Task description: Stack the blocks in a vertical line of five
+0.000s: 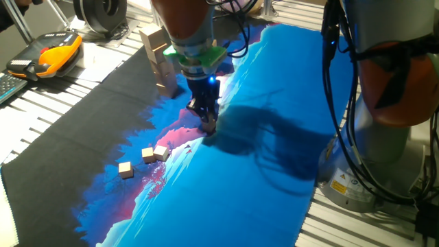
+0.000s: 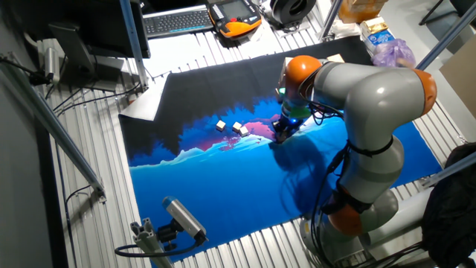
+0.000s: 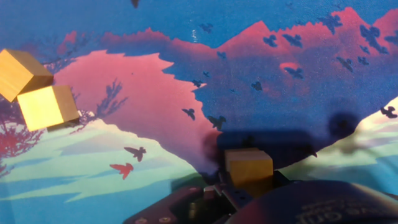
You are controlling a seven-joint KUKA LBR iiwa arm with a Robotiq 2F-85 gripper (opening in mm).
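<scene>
My claw [image 1: 208, 127] is gripping one small block [image 3: 249, 167] low over the printed mat [image 1: 274, 103] on the counter. Two more blocks are touching each other [image 1: 155, 153] off to one side, and another [image 1: 125, 169] is sitting just beyond them.

One fixed view: low and near, beside my table, looking across the printed mat [image 1: 274, 137] at my wrist.
Other fixed view: high and farther back, on the same side, looking down over my whole arm.
Hand view: just above the mat, along my fingers.
Shared: the mat's pink patch.
</scene>
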